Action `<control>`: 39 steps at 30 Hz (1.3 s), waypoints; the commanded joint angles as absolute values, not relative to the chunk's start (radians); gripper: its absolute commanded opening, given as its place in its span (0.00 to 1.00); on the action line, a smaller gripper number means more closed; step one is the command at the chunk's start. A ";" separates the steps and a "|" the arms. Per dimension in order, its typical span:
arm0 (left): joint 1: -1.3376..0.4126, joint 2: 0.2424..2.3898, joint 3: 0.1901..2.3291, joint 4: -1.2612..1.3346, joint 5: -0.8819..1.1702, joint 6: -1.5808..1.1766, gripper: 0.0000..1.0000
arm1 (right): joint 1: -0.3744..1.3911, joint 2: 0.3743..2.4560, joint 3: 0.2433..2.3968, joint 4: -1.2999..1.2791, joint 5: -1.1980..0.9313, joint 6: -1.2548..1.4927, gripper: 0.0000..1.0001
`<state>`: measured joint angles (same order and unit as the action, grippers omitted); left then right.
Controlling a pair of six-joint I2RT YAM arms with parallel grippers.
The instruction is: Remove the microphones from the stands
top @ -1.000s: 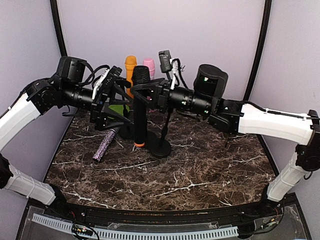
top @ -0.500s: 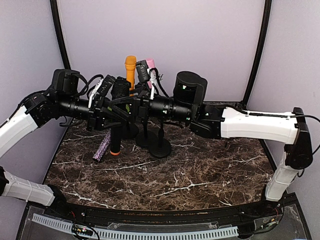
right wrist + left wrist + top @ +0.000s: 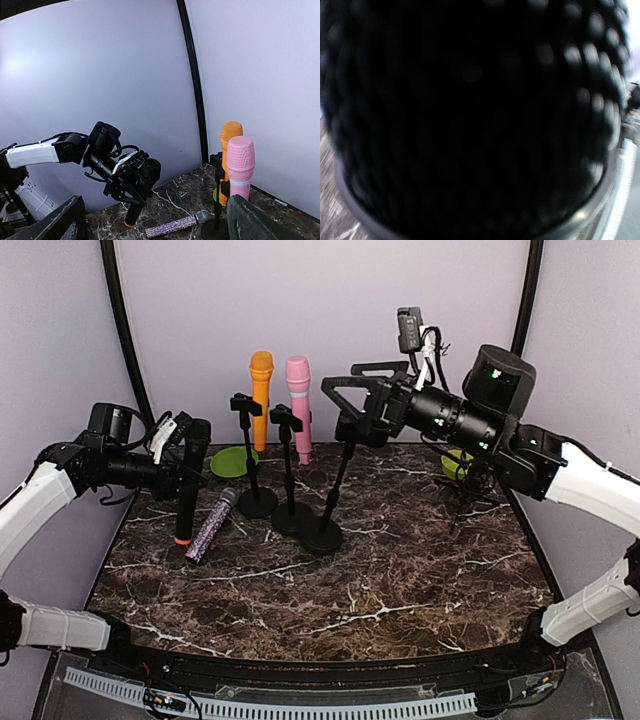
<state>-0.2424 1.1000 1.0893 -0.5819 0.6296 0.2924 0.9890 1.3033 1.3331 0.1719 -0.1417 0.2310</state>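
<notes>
The black microphone (image 3: 190, 475) with an orange end ring hangs upright over the table's left side, clear of every stand. My left gripper (image 3: 183, 468) is shut on its body just below the mesh head. That head (image 3: 470, 120) fills the left wrist view, blurred, and hides the fingers there. The front stand (image 3: 322, 532) has nothing in its clip. My right gripper (image 3: 347, 390) is open, high up beside that clip, holding nothing. From the right wrist, its dark fingers (image 3: 55, 225) frame the left gripper (image 3: 122, 182) and the held microphone (image 3: 142, 192).
Two more bare stands (image 3: 258, 502) (image 3: 291, 516) sit left of the front one. An orange microphone (image 3: 261, 390) and a pink one (image 3: 298, 400) stand at the back. A glittery purple microphone (image 3: 212, 523) lies on the marble. A green bowl (image 3: 233, 461) is behind.
The black microphone passed from the right gripper to the left. The left arm drew back left with it. The right gripper opened and swung back right and upward.
</notes>
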 commanded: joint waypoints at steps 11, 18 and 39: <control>0.018 1.533 1.097 -0.417 0.353 0.465 0.00 | 0.873 1.331 1.382 -0.227 -0.073 0.060 1.00; 0.017 1.710 1.135 -0.367 0.312 0.401 0.18 | 0.870 1.388 1.397 -0.257 -0.029 0.010 1.00; 0.010 1.763 1.152 -0.428 0.416 0.322 0.77 | 0.846 1.431 1.530 -0.400 0.065 -0.135 1.00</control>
<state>0.0139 1.8191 1.1522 -0.3992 0.3817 0.3309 0.8524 1.4315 1.4799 -0.3649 0.0181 -0.0864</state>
